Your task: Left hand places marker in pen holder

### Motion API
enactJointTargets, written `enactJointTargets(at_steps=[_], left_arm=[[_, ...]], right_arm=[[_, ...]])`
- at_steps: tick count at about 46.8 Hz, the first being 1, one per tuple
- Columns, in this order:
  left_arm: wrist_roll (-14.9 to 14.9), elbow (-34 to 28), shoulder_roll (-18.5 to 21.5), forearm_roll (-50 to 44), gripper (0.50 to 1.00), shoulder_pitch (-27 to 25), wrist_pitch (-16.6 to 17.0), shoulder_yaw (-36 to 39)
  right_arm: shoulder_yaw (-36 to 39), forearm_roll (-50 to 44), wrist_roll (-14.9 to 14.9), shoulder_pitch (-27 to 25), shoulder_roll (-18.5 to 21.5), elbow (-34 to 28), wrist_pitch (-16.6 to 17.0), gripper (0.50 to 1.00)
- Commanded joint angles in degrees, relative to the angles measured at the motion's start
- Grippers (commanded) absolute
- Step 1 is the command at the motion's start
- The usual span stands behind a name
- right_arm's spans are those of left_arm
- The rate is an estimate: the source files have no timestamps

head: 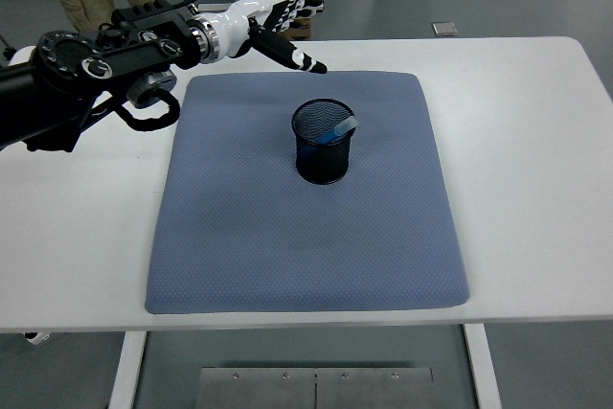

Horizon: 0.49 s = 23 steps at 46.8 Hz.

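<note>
The marker (335, 129) lay inside the pen holder (323, 142) — its blue tip leaning against the holder's right rim. The left hand (271, 19) hovered well up and left of the holder, fingers spread wide, holding nothing.

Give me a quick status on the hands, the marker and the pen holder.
Left hand open, empty, above the table's far edge. Right hand not in view. Marker inside pen holder, leaning on its rim. Nothing in the way on the mat.
</note>
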Motion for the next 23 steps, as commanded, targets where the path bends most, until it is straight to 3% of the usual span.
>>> enactJointTargets(at_steps=[1,6,12,23], left_arm=[[0.0,0.1,3.0,0.0,1.0,3.3,0.4,-7.0],[0.0,0.1,5.8,-0.1,1.0,8.7,0.1,-15.8],[0.0,1.7,6.7,0.0,1.0,14.9,-2.9,-24.9],[-0.1,2.5,12.3,0.0,1.0,25.9,-4.1,-35.2]], right_arm=[[0.0,0.0,0.0,0.0,0.0,0.0,0.0,1.0],[0.0,0.0,0.0,0.0,0.0,0.0,0.0,1.0],[0.0,0.0,0.0,0.0,0.0,0.0,0.0,1.0],[0.0,0.0,0.0,0.0,0.0,-0.1,0.0,1.0]])
